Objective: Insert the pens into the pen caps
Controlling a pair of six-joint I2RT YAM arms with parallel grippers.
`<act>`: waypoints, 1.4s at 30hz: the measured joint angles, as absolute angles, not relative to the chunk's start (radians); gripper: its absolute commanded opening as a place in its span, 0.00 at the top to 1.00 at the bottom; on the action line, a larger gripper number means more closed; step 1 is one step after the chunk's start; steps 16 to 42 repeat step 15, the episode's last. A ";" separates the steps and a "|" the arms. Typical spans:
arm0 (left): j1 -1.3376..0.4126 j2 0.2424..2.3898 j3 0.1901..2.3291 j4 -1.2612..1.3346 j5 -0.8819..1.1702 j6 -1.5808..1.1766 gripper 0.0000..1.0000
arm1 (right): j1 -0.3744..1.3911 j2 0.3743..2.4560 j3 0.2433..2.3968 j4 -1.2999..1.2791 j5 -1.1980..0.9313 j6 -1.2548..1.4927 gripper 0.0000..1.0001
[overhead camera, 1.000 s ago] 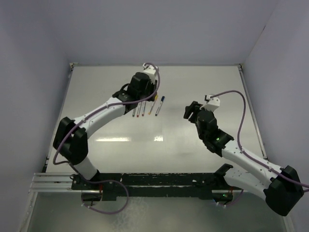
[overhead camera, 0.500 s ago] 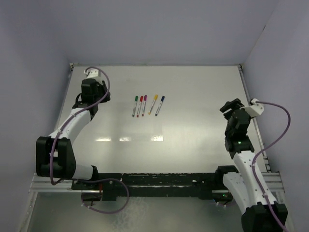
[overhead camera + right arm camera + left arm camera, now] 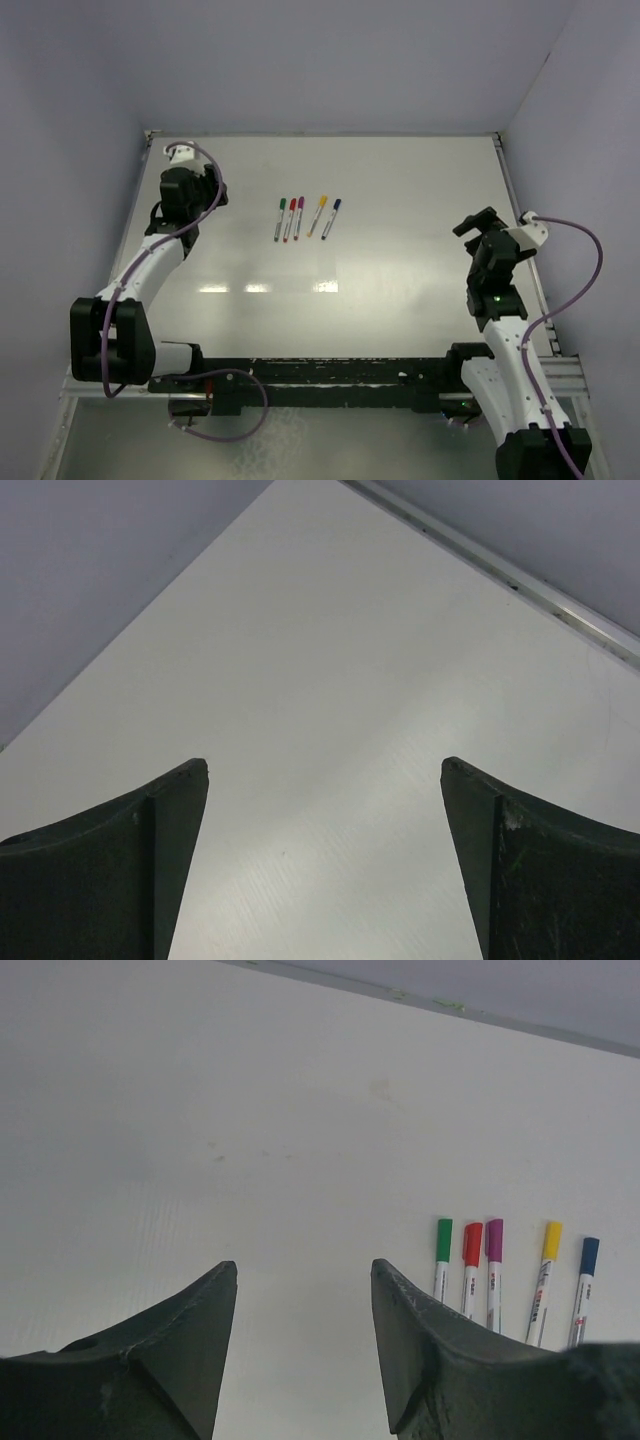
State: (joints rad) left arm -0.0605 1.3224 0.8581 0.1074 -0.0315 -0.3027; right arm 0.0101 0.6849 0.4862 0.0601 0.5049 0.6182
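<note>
Five white pens [image 3: 305, 218] lie side by side in a row on the table's far middle. Each has a coloured cap on its far end: green [image 3: 444, 1239], red [image 3: 472, 1244], purple [image 3: 494, 1239], yellow [image 3: 551, 1240] and blue [image 3: 590, 1255]. I see no loose caps. My left gripper [image 3: 210, 195] is open and empty at the far left, well left of the row; in the left wrist view [image 3: 303, 1265] the pens lie to its right. My right gripper [image 3: 470, 224] is open and empty at the right, over bare table [image 3: 324, 763].
The white table [image 3: 400, 270] has a raised rim along the back [image 3: 320, 135] and right edge [image 3: 520, 230]. Purple-grey walls stand close at the back, left and right. A black rail [image 3: 320, 375] with the arm bases runs along the near edge.
A second ago both grippers were near the middle, the left one over the pens. Both have pulled back to the sides. In the last half second they only shifted slightly. The pens have not moved.
</note>
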 measured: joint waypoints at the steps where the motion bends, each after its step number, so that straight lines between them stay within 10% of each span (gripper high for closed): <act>1: -0.060 1.322 0.852 0.110 -0.035 -0.303 0.41 | 0.010 0.690 0.486 0.049 0.505 0.619 0.00; 42: -0.060 1.296 0.785 0.156 -0.028 -0.303 0.38 | 0.010 0.680 0.486 0.038 0.505 0.621 0.00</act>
